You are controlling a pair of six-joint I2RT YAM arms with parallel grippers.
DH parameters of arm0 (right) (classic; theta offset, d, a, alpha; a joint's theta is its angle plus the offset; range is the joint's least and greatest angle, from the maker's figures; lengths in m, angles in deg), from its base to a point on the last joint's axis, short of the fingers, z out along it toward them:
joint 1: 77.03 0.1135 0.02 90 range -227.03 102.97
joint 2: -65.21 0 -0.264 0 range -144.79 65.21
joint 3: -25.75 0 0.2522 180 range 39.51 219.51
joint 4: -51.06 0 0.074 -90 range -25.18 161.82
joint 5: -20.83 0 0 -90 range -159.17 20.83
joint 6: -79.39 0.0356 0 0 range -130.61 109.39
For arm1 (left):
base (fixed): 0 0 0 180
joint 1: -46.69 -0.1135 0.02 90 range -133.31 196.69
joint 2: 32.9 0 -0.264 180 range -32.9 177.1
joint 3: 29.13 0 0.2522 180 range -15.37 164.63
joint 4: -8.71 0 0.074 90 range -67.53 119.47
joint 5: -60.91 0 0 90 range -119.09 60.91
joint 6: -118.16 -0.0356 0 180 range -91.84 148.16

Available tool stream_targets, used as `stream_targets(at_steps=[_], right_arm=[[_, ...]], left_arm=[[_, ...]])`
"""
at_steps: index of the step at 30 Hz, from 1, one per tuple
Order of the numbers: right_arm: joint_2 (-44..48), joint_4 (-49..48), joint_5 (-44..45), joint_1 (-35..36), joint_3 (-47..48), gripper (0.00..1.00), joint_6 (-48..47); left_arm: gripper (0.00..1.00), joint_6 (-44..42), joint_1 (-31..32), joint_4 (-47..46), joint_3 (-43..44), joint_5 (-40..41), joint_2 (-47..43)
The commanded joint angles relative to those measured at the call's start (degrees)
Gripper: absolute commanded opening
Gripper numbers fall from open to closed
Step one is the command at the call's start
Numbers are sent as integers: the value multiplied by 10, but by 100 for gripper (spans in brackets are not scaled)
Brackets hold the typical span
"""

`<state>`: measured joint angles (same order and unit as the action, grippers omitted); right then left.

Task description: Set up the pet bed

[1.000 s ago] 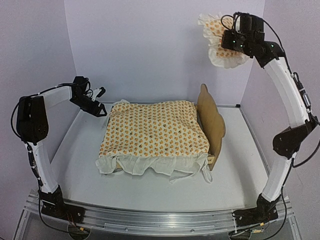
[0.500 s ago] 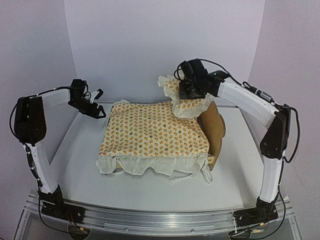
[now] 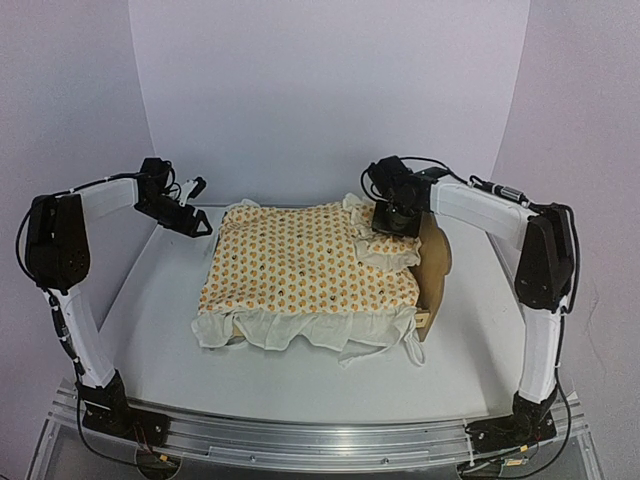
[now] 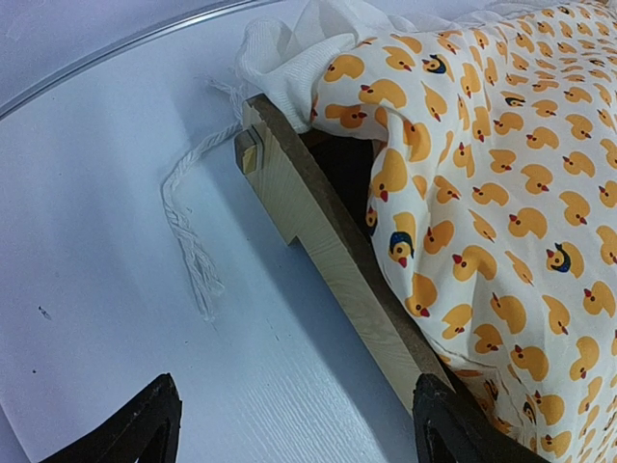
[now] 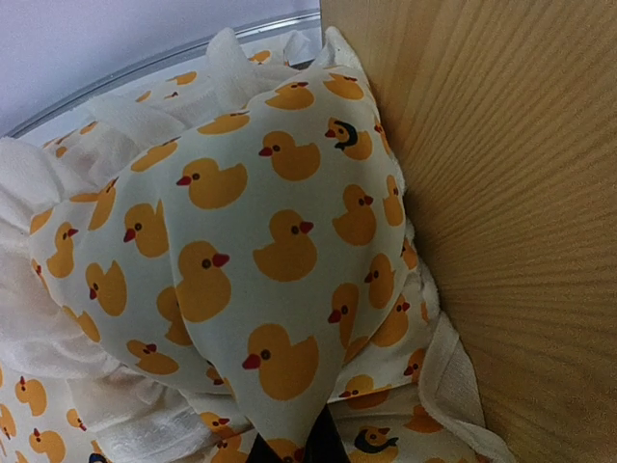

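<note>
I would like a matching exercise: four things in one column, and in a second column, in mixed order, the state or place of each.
1. pillow
2. left gripper
3. mattress cushion
4. white string

A. open, holding nothing
B. on the table, beside the pet bed
C. pinched by the right gripper, beside the headboard
D. covers the pet bed

Pairs: 1-C, 2-A, 3-D, 4-B

Your left arm (image 3: 100, 190) is folded high on its own side, the left gripper (image 3: 202, 207) angled down with its jaws wide apart. Your right arm (image 3: 480, 207) reaches inward, wrist tipped down, and the right gripper (image 3: 395, 222) is pinched tight on the middle of a pillow (image 3: 388, 250).
</note>
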<state>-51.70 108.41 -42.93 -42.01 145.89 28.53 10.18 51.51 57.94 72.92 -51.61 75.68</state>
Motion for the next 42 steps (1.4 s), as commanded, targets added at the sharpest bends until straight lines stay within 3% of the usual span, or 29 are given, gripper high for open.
stream_targets(at_steps=[1, 3, 10, 12, 19, 23, 25, 28, 31, 33, 39, 42], right_arm=[[-2, 3, 28, -1, -2, 0, 20], [6, 4, 26, -1, -7, 2, 14], [47, 18, -19, 2, 22, 72, -28], [61, 20, -35, 6, 54, 82, -51], [100, 20, -136, 5, 203, 91, -170], [153, 20, -222, -49, 200, 92, -212], [204, 19, -222, -112, 138, 92, -224], [295, -36, -180, -198, -18, 94, -311], [418, -177, -169, -242, -240, 98, -405], [491, -305, -169, -259, -427, 98, -430], [636, -564, -172, -271, -779, 98, -358], [682, -624, -158, -271, -903, 98, -315]], left_arm=[[82, 4, 0, -14, -1, -15, -32], [82, 3, 0, -12, 0, -16, -33], [83, -3, 0, 3, 18, -24, -33], [83, -7, 0, 15, 31, -27, -33], [86, -16, 0, 58, 73, -30, -58], [91, -5, -6, 78, 68, -27, -104], [98, 17, -18, 58, 43, -26, -143], [100, 78, -38, -28, -66, 8, -225], [100, 207, -39, -122, -183, 147, -307], [100, 240, -39, -151, -256, 202, -352], [100, 249, -39, -231, -438, 236, -425], [100, 234, -39, -262, -496, 230, -446]])
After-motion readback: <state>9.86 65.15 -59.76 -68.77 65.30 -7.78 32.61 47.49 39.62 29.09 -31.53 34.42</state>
